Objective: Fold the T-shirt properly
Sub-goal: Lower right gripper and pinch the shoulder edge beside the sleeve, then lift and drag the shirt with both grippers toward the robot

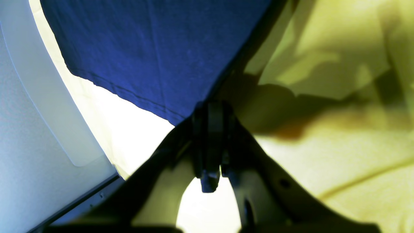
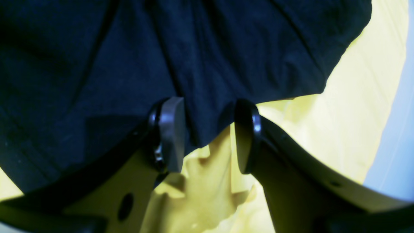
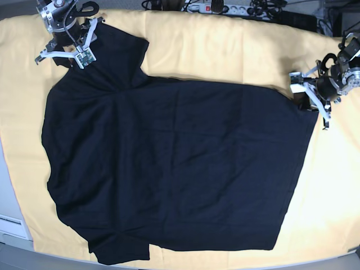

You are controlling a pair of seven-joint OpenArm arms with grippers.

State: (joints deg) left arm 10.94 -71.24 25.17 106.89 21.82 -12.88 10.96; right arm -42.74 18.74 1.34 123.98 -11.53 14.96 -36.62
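Note:
The black T-shirt (image 3: 169, 169) lies spread flat on the yellow table cloth (image 3: 214, 50), sleeves toward the base view's left, hem toward its right. My left gripper (image 3: 308, 100) is at the hem's far corner. In the left wrist view its jaws (image 1: 210, 110) are pressed together on that corner of the shirt (image 1: 145, 48), which looks blue there. My right gripper (image 3: 76, 48) is at the far sleeve and shoulder. In the right wrist view it (image 2: 207, 129) is open, with the shirt's edge (image 2: 161, 48) lying between its two fingers.
The yellow cloth (image 2: 355, 113) is wrinkled around both grippers (image 1: 339, 145). A power strip and cables (image 3: 216, 8) lie beyond the table's far edge. A pale surface (image 1: 38, 129) borders the cloth in the left wrist view. The table's near left edge (image 3: 8, 208) shows grey.

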